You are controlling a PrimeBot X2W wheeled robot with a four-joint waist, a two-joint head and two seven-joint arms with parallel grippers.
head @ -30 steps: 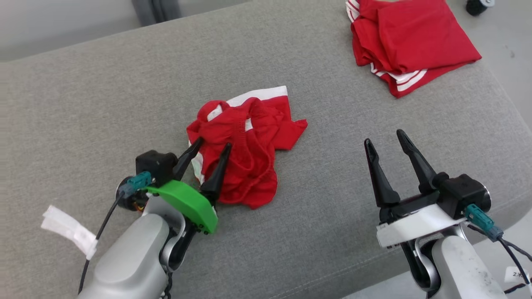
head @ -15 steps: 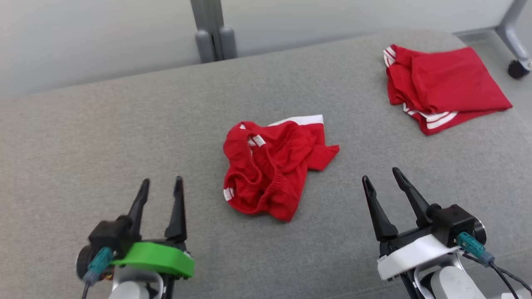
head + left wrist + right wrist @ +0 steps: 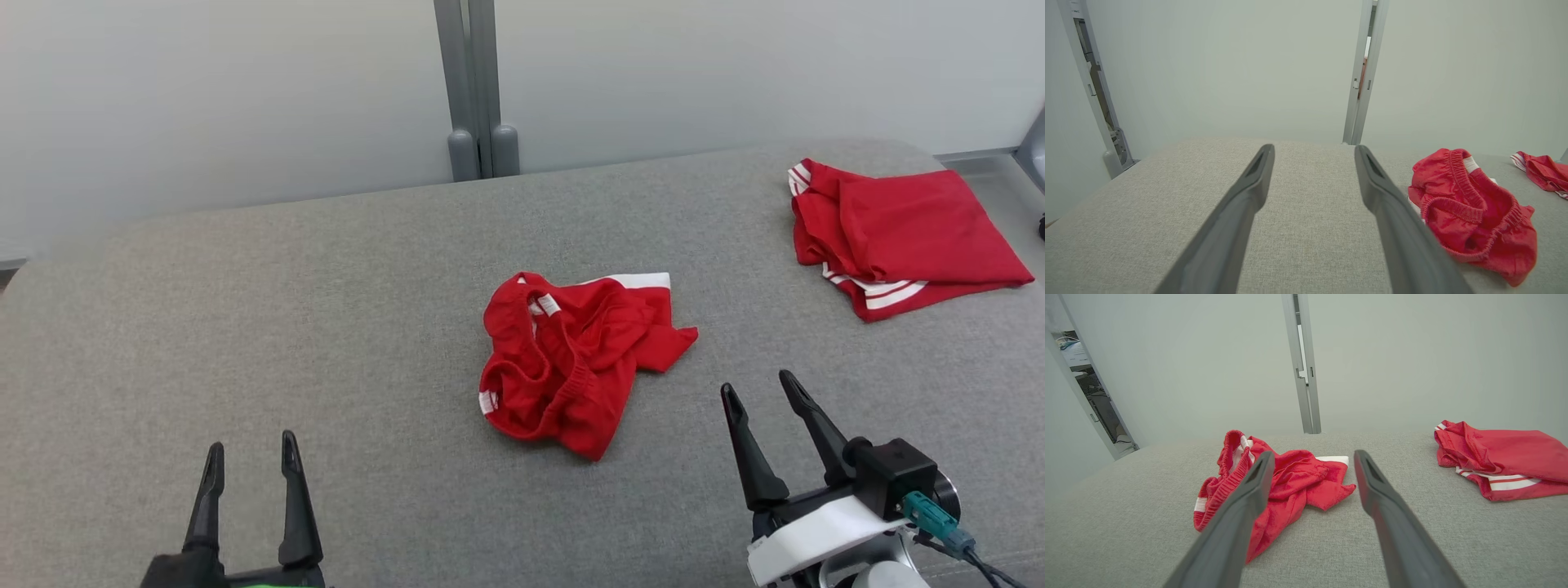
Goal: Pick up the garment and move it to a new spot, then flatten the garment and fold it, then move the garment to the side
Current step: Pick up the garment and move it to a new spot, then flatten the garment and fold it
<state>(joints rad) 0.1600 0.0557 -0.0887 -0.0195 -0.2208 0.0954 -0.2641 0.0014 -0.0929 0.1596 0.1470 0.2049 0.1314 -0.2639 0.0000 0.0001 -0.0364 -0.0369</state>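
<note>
A crumpled red garment [image 3: 575, 363] with white trim and an elastic waistband lies in a heap at the middle of the grey padded surface [image 3: 326, 327]. In the left wrist view the garment [image 3: 1470, 212] sits to the right of my fingers; in the right wrist view the garment [image 3: 1274, 486] lies ahead and left, partly behind one finger. My left gripper [image 3: 251, 453] stands open and empty near the front left edge, well clear of the heap. My right gripper [image 3: 758, 392] is open and empty at the front right, a short way from the garment.
A second red garment [image 3: 894, 233] with white stripes lies folded at the far right of the surface, also seen as a red folded garment [image 3: 1498, 457] in the right wrist view. A pale partition wall with a grey post [image 3: 473, 90] stands behind the surface.
My left gripper has drawn back from the garment's edge to the front left, empty. The head camera has tilted up, so the whole scene sits lower in the picture. The garment lies where it was.
</note>
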